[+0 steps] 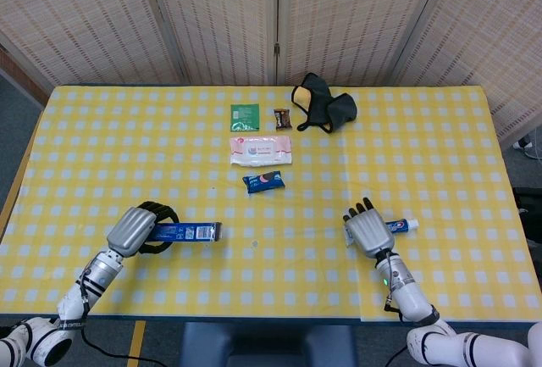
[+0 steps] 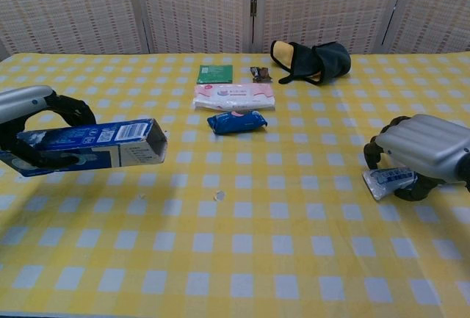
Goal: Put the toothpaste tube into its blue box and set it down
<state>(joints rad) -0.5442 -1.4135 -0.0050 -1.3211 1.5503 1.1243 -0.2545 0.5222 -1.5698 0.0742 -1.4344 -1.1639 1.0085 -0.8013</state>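
Note:
My left hand (image 1: 135, 230) grips the blue toothpaste box (image 1: 188, 231) by its left end and holds it level well above the table. The box's open end (image 2: 156, 142) faces right. In the chest view my left hand (image 2: 33, 112) wraps the box (image 2: 88, 145) from the left. My right hand (image 1: 366, 231) lies over the white toothpaste tube (image 1: 400, 225) at the right front, its fingers curled round the tube. The tube's flat end (image 2: 383, 181) sticks out left of my right hand (image 2: 424, 150) and rests on the cloth.
Down the middle of the yellow checked table (image 1: 423, 155) lie a blue snack pack (image 1: 263, 181), a pink wipes pack (image 1: 261, 149), a green packet (image 1: 245, 113) and a small brown bar (image 1: 282, 117). A black and yellow pouch (image 1: 324, 102) sits at the back.

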